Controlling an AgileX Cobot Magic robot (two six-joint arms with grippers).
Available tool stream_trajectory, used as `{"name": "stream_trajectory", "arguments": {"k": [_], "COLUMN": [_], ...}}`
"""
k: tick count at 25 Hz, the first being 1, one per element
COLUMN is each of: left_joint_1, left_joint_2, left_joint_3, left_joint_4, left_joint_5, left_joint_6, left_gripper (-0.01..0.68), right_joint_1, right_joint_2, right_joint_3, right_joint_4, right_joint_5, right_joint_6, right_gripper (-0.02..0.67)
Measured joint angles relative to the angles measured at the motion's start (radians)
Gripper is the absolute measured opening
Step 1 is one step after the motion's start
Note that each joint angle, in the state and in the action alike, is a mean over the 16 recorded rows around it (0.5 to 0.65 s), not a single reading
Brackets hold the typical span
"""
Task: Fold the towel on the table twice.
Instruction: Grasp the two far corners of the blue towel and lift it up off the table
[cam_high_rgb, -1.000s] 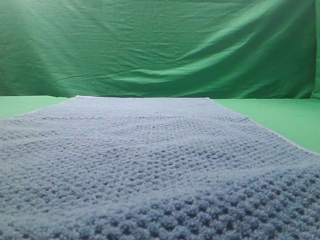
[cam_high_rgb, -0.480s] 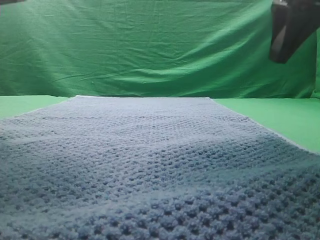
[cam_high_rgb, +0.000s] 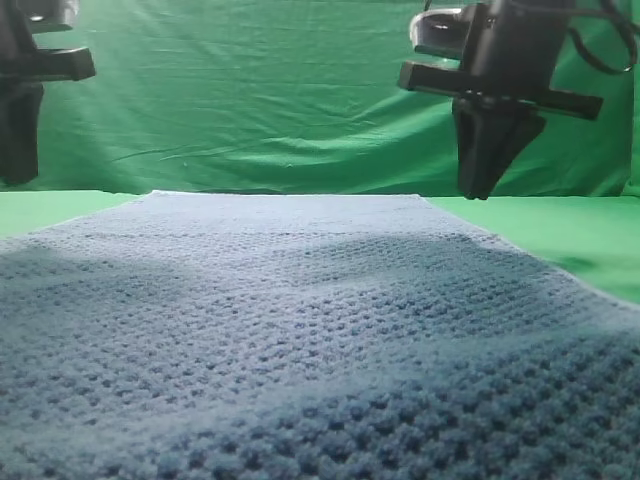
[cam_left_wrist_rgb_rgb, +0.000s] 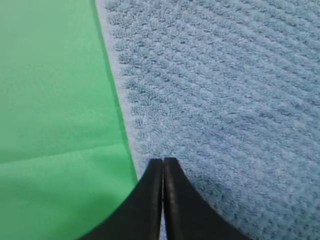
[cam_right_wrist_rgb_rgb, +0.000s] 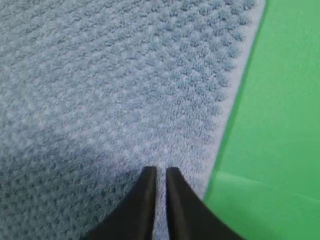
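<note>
The towel (cam_high_rgb: 300, 330) lies flat on the green bench (cam_high_rgb: 570, 235). Left pincer (cam_left_wrist_rgb_rgb: 163, 161) and right pincer (cam_right_wrist_rgb_rgb: 160, 171) hang above its side edges, both pinched narrow, holding nothing.

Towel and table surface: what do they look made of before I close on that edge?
Towel: soft blue-grey textile, likely cotton terry, matte, with bumpy waffle loops and a thin flat hem. Table: covered in smooth plain green, matte, possibly cloth; a faint crease shows.
</note>
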Motion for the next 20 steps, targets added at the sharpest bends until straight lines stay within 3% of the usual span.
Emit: {"name": "stream_trajectory", "arguments": {"k": [12,16,20], "left_joint_1": [0.000,0.000,0.000], "left_joint_2": [0.075,0.108,0.138], "left_joint_3": [-0.012,-0.014,-0.016], "left_joint_4": [0.045,0.047,0.047], "left_joint_5": [-0.061,-0.079,-0.096], "left_joint_6": [-0.061,-0.076,-0.079], "left_gripper": [0.529,0.624,0.636], "right_joint_1": [0.006,0.006,0.006], "right_joint_2": [0.100,0.117,0.133], "right_joint_3": [-0.070,-0.071,-0.073], "right_joint_4": [-0.018,-0.020,-0.023], "right_joint_5": [0.003,-0.009,-0.021], "right_joint_6": [-0.005,-0.006,-0.006], "right_gripper": [0.589,0.642,0.644]}}
